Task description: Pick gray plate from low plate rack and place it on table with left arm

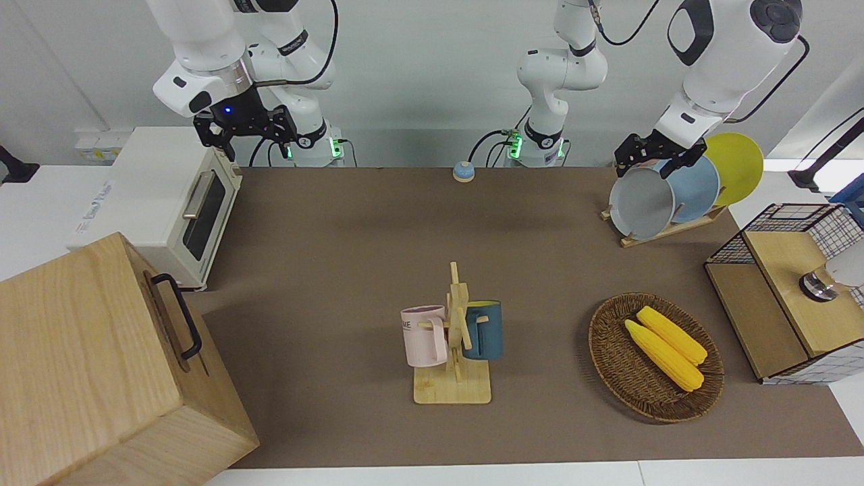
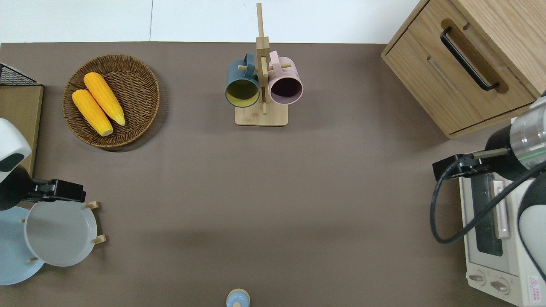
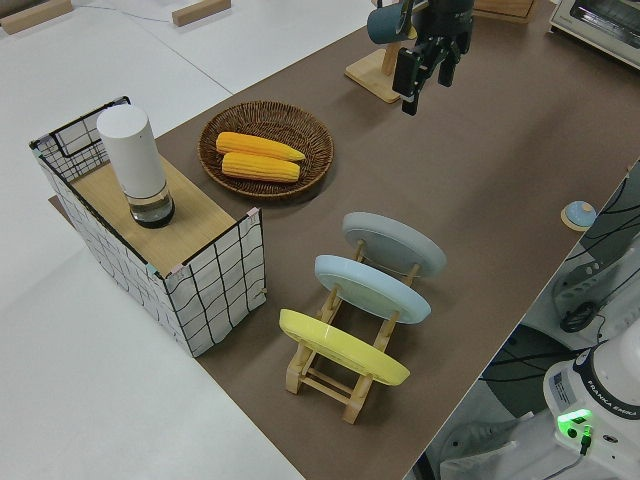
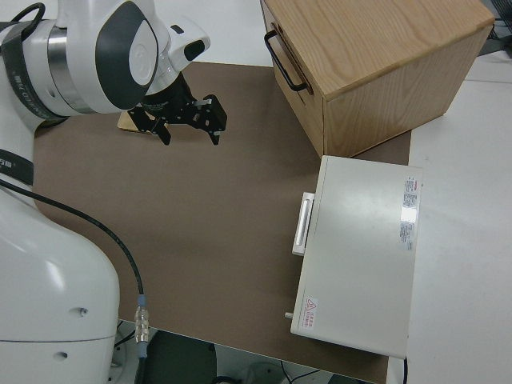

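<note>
The gray plate [image 1: 641,202] stands tilted in the low plate rack [image 1: 668,228] at the left arm's end of the table [image 1: 351,236]. It fills the slot nearest the middle of the table. It also shows in the overhead view [image 2: 59,232] and the left side view [image 3: 395,245]. My left gripper [image 1: 648,164] is open and empty. It hangs over the plate's upper rim, as the overhead view [image 2: 70,196] shows, not touching it. My right gripper [image 1: 246,131] is parked and open.
A light-blue plate [image 1: 695,192] and a yellow plate [image 1: 739,165] fill the rack's other slots. A wicker basket [image 2: 140,102] holding two corn cobs lies farther out. A wire crate [image 1: 783,290], a mug tree [image 1: 455,337], a wooden cabinet [image 1: 101,364], a toaster oven [image 1: 169,202] and a small bell [image 1: 463,171] stand around.
</note>
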### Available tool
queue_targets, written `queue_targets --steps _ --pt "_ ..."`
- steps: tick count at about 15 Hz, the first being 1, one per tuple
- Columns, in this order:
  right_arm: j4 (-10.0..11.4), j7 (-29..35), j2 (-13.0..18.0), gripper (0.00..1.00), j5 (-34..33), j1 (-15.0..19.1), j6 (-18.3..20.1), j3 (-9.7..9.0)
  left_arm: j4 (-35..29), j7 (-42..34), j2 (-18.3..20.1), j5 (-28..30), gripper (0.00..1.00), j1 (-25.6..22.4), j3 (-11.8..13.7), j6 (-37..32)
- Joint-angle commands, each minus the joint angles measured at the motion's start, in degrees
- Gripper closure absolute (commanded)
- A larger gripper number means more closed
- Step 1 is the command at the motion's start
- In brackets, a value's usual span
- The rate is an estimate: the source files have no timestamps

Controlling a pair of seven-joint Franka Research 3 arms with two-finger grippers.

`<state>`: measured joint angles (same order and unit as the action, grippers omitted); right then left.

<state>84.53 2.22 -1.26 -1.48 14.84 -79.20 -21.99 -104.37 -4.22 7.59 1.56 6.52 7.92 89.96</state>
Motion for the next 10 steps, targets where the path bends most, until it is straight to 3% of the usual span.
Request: queue_targets --steps 1,5,10 --pt "-0.4 0.7 0.1 0.017 -0.4 1.3 0.6 -1.13 -10.4 0.6 7.2 -0.3 0.0 0.1 0.0 6.3" --pt "-0.4 0.7 0.1 0.017 -0.4 1.3 0.6 -1.13 -11.3 0.9 7.5 -1.6 0.0 0.0 0.0 6.7" --pt "-0.4 0.7 0.1 0.017 -0.4 1.3 0.6 -1.21 -11.5 2.1 7.6 -7.3 0.01 -1.5 0.1 7.0"
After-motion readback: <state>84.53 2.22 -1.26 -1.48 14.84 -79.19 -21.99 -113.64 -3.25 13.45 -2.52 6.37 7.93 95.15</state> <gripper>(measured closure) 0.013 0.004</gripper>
